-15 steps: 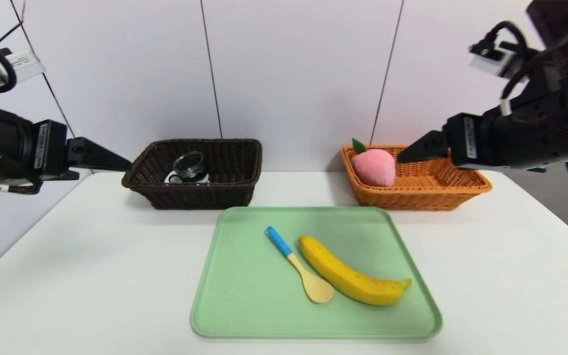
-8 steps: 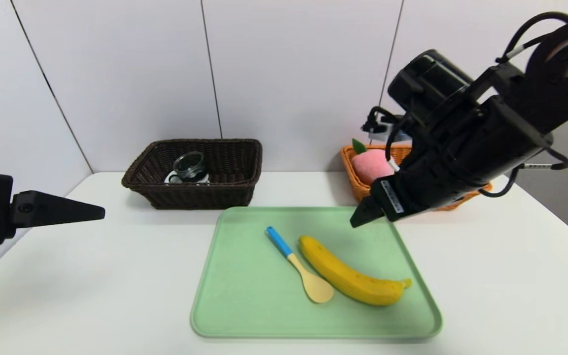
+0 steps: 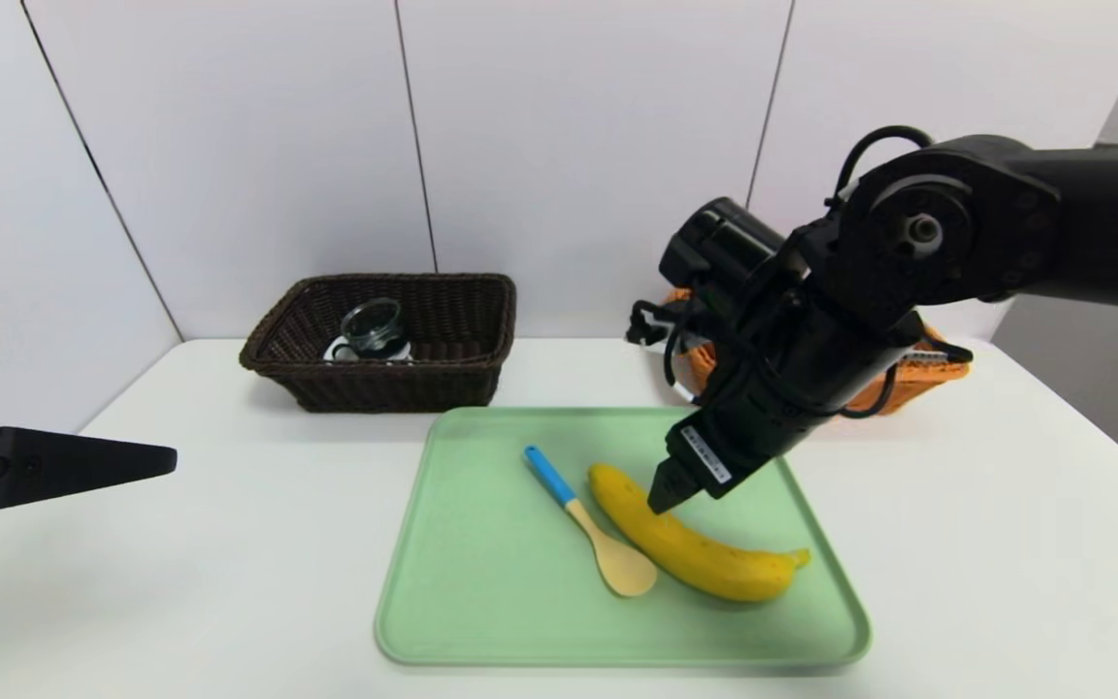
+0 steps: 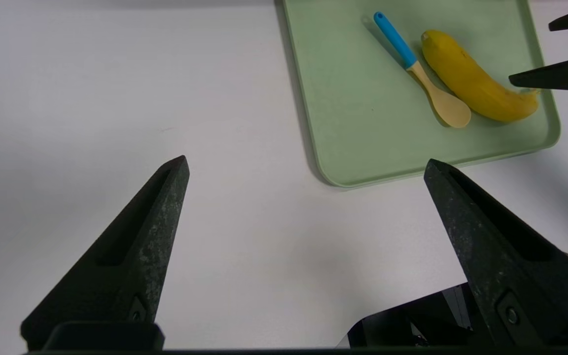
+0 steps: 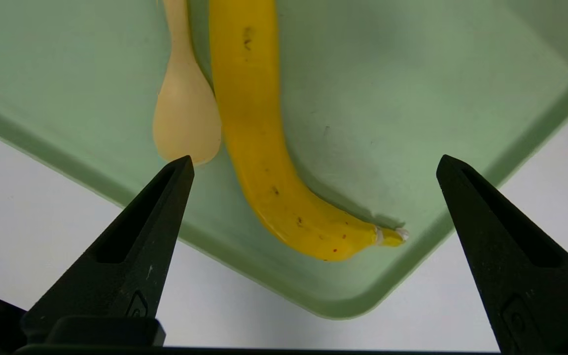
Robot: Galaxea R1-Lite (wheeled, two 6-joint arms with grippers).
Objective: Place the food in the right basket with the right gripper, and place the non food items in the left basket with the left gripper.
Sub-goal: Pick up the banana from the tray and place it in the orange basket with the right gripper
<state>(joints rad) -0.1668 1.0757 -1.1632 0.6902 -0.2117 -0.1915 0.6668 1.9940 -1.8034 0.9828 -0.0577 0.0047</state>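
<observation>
Two items left on pale green plastic tray point(image 3: 481, 621): long yellow banana with small dark specks point(image 3: 690, 553) and tan spoon with blue handle point(image 3: 590, 524), lying side by side, spoon bowl just beside or touching banana, can't tell which.

Right gripper point(image 3: 664, 497), black pointed jaws on bulky black arm, angled steeply down over banana's blunt end in head view. Jaws spread wide, holding nothing. In right wrist view gripper point(image 5: 313, 162) straddled banana point(image 5: 259, 148) with spoon bowl point(image 5: 185, 123) by one finger point(image 5: 131, 246). No contact with banana visible.

Left gripper point(image 3: 113, 464), black pointed jaws, hung at left table edge, well apart from tray, pointed roughly level toward centre. Jaws wide apart in left wrist view point(image 4: 306, 162), nothing between them, bare white table point(image 4: 116, 88) below.

Dark brown woven wicker basket point(image 3: 462, 374) at back left of white table, small clear glass cup with black handle point(image 3: 372, 328) inside, something white under it, can't identify. Orange-tan woven wicker basket point(image 3: 937, 367) at back right, mostly hidden behind right arm, contents not visible.
</observation>
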